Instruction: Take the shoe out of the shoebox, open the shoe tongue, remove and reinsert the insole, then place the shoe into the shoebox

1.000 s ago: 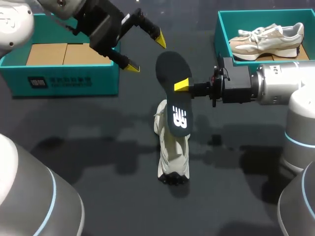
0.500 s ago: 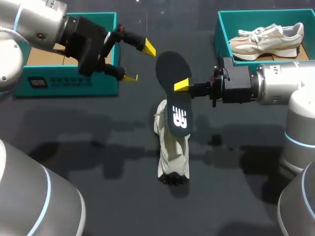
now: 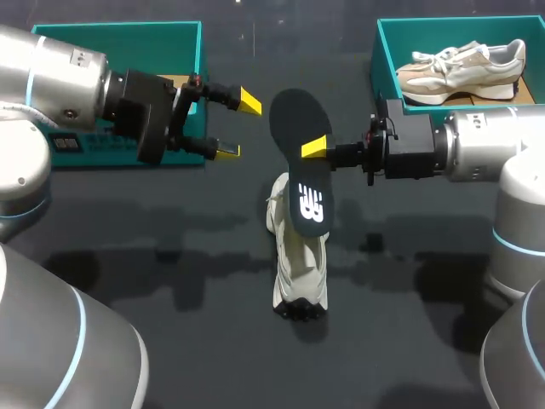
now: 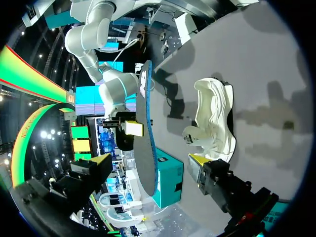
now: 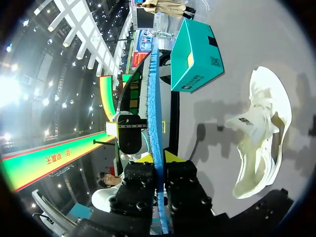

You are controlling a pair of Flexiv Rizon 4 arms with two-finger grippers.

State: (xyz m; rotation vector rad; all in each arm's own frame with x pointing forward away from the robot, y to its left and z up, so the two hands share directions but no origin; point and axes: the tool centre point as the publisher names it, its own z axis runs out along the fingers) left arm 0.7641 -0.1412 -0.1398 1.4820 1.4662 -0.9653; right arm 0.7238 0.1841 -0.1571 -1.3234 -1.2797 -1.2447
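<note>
My right gripper (image 3: 317, 149) is shut on the edge of a black insole (image 3: 300, 162) with a white logo, holding it up above the white shoe (image 3: 298, 264). That shoe stands on the dark table below. In the right wrist view the insole (image 5: 154, 108) shows edge-on, pinched in my right gripper (image 5: 159, 160), with the shoe (image 5: 261, 143) off to one side. My left gripper (image 3: 238, 126) is open, level with the insole and a short way to its left, not touching it. From the left gripper (image 4: 148, 163), the insole (image 4: 145, 143) stands ahead between the open fingers, the shoe (image 4: 215, 123) beyond.
A teal shoebox (image 3: 385, 68) at the back right holds a second, beige shoe (image 3: 464, 68). Another teal shoebox (image 3: 128, 27) with cardboard inside stands at the back left, partly behind my left arm.
My left arm has swung down and toward the front, so its open gripper now points level at the insole. The right arm, insole and shoe have not moved.
</note>
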